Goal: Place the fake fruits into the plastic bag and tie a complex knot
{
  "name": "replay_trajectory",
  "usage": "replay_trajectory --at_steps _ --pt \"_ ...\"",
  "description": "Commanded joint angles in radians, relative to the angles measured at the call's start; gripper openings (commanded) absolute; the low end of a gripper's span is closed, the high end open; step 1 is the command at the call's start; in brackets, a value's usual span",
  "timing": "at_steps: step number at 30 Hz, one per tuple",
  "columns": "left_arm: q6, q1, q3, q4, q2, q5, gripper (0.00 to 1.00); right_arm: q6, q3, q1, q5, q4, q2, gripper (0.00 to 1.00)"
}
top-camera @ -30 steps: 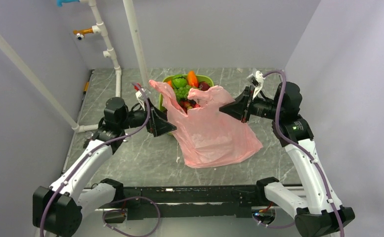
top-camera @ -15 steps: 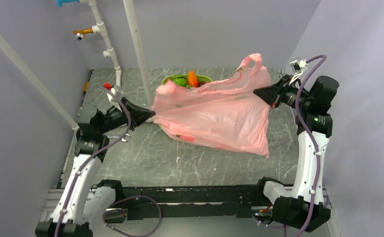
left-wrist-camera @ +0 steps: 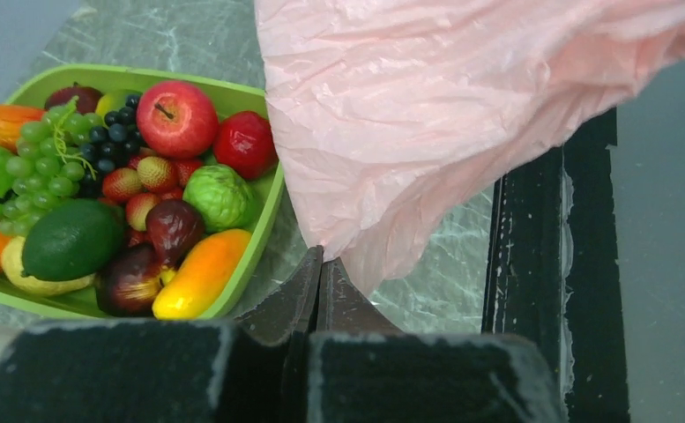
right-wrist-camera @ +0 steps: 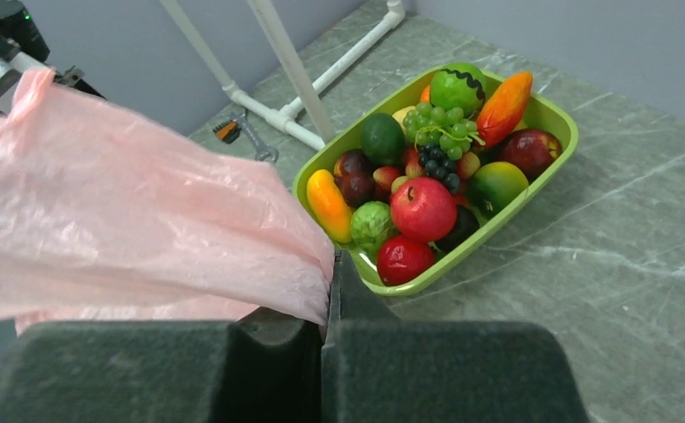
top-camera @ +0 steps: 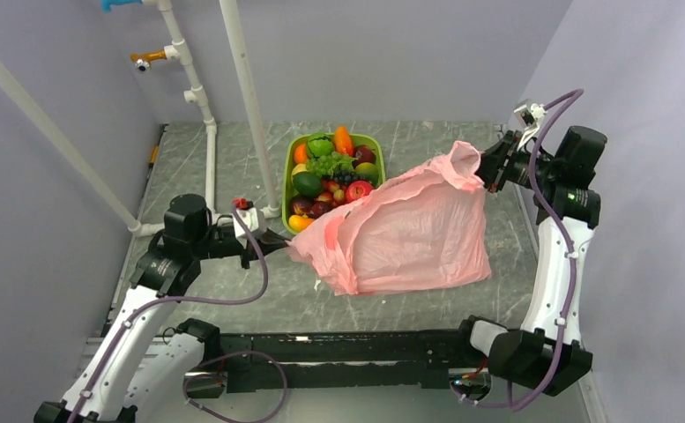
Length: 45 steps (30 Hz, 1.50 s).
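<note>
Since half a second ago the bag has gone slack and dropped clear of the tray. The fruits now show in full, and the bag sags onto the bench at 4 o'clock from the tray. The left end effector, lower and nearer than before, is clamped shut on the bag's 9 o'clock corner. The right end effector is pinched shut on its raised 1 o'clock end. The bag's near hem stops short of the bench's near edge, and bare bench lies at 7 o'clock.
</note>
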Motion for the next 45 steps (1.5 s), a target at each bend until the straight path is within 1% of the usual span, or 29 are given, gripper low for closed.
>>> replay_trajectory --at_steps 1,3,5,6,7,8,9,10,11,12,13,15,17,21,23,25,29,31,34,37,38,40,41,42,45 --pt "0.121 0.016 -0.017 -0.166 -0.079 0.009 0.00 -0.239 0.086 -0.085 0.013 -0.149 0.079 0.00" --pt "0.153 0.016 -0.054 -0.184 -0.107 0.024 0.00 -0.311 0.102 -0.092 0.013 -0.215 0.099 0.00" --pt "0.129 0.015 -0.082 -0.140 -0.134 0.023 0.00 -0.350 0.092 -0.081 -0.007 -0.264 0.093 0.00" --pt "0.136 0.014 -0.073 -0.117 -0.133 0.027 0.03 -0.357 0.076 -0.063 -0.010 -0.275 0.084 0.00" --pt "0.133 0.008 -0.053 -0.098 -0.121 0.026 0.23 -0.387 0.070 -0.035 -0.007 -0.299 0.075 0.00" --pt "0.107 0.004 -0.022 -0.065 -0.098 0.012 0.48 -0.424 0.061 -0.004 0.007 -0.341 0.067 0.00" --pt "0.081 0.003 0.022 -0.043 -0.061 0.009 0.65 -0.455 0.052 0.037 0.025 -0.373 0.059 0.00" --pt "0.072 0.003 0.075 -0.041 -0.018 0.017 0.77 -0.469 0.041 0.075 0.043 -0.399 0.052 0.00" --pt "0.076 0.003 0.133 -0.058 0.035 0.040 0.92 -0.472 0.025 0.103 0.055 -0.398 0.045 0.00" --pt "0.080 0.001 0.192 -0.088 0.085 0.056 0.99 -0.462 0.004 0.125 0.067 -0.385 0.037 0.00" --pt "0.051 -0.005 0.239 -0.084 0.122 0.055 0.99 -0.459 -0.010 0.142 0.080 -0.377 0.029 0.00" --pt "-0.039 -0.034 0.288 -0.014 0.176 0.046 1.00 -0.458 -0.021 0.164 0.101 -0.369 0.026 0.00" --pt "-0.097 -0.135 0.294 0.079 0.204 -0.018 0.99 -0.447 -0.021 0.182 0.107 -0.365 0.036 0.00" --pt "-0.179 -0.325 0.275 0.250 0.271 -0.196 0.99 -0.414 -0.017 0.223 0.147 -0.364 0.054 0.00" --pt "-0.215 -0.402 0.284 0.318 0.330 -0.252 0.99 -0.372 -0.025 0.239 0.185 -0.341 0.047 0.00" --pt "-0.237 -0.500 0.292 0.385 0.375 -0.389 0.99 -0.314 -0.037 0.258 0.236 -0.309 0.033 0.00" --pt "-0.265 -0.635 0.293 0.522 0.455 -0.597 0.99 -0.202 -0.056 0.278 0.308 -0.261 0.020 0.00" --pt "-0.256 -0.679 0.281 0.585 0.490 -0.642 0.99 -0.138 -0.056 0.282 0.339 -0.240 0.021 0.00" --pt "-0.207 -0.739 0.265 0.691 0.534 -0.767 0.99 -0.097 -0.044 0.286 0.328 -0.249 0.030 0.00" --pt "-0.198 -0.746 0.285 0.714 0.580 -0.866 0.99 -0.118 -0.037 0.291 0.301 -0.286 0.032 0.00" --pt "-0.193 -0.746 0.297 0.711 0.593 -0.896 0.97 -0.126 -0.037 0.294 0.298 -0.298 0.030 0.00" --pt "-0.185 -0.745 0.324 0.698 0.620 -0.905 0.96 -0.125 -0.037 0.302 0.300 -0.321 0.031 0.00" --pt "-0.185 -0.745 0.338 0.695 0.628 -0.894 0.97 -0.119 -0.039 0.308 0.302 -0.332 0.033 0.00" --pt "-0.184 -0.745 0.340 0.698 0.628 -0.853 0.99 -0.103 -0.044 0.312 0.307 -0.331 0.031 0.00" --pt "-0.148 -0.758 0.296 0.761 0.610 -0.712 0.99 -0.055 -0.064 0.317 0.340 -0.304 0.025 0.00"
